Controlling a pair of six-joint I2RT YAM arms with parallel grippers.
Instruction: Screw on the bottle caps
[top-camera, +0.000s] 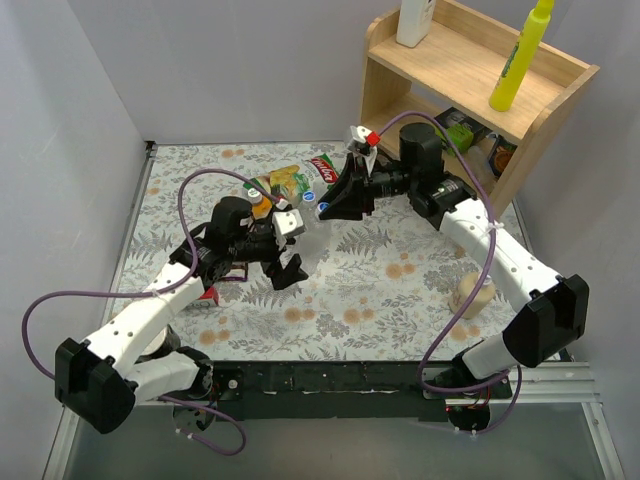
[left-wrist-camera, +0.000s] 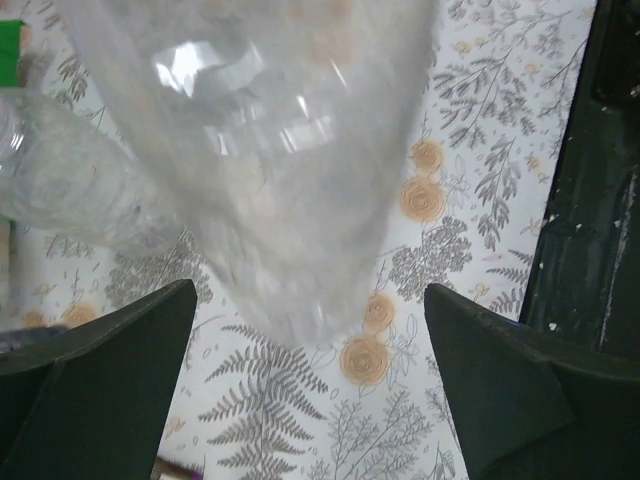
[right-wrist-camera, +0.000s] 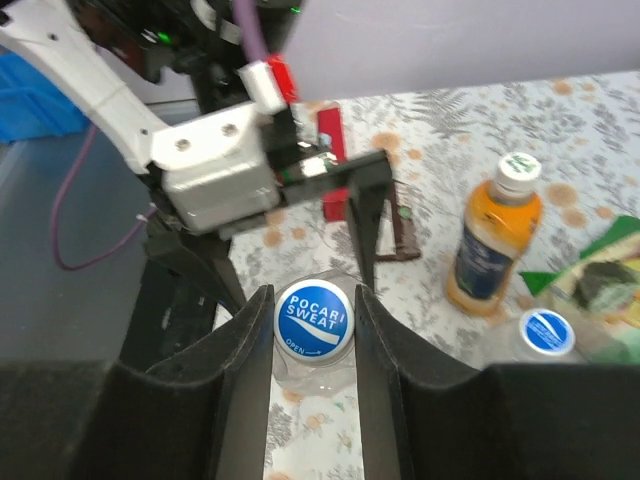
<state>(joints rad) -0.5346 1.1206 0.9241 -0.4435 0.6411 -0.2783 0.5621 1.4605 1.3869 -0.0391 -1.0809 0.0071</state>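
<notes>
A clear bottle (right-wrist-camera: 318, 368) hangs in the air under a blue "Pocari Sweat" cap (right-wrist-camera: 313, 319). My right gripper (right-wrist-camera: 313, 325) is shut on that cap, a finger tight against each side; it also shows in the top view (top-camera: 322, 209). My left gripper (left-wrist-camera: 310, 290) is open, its jaws wide on either side of the blurred clear bottle (left-wrist-camera: 270, 150) without visible contact. A second clear bottle (left-wrist-camera: 70, 180) stands beside it, with a blue cap (right-wrist-camera: 547, 331). The orange bottle (right-wrist-camera: 490, 245) stands upright with a whitish-green cap (right-wrist-camera: 519, 168) on top.
Snack packets (top-camera: 288, 180) lie behind the bottles. A wooden shelf (top-camera: 470, 70) at the back right holds a yellow bottle (top-camera: 520, 60) and a cream bottle (top-camera: 415, 20). A beige object (top-camera: 472, 293) lies by the right arm. A red item (top-camera: 208, 295) lies beside the left arm.
</notes>
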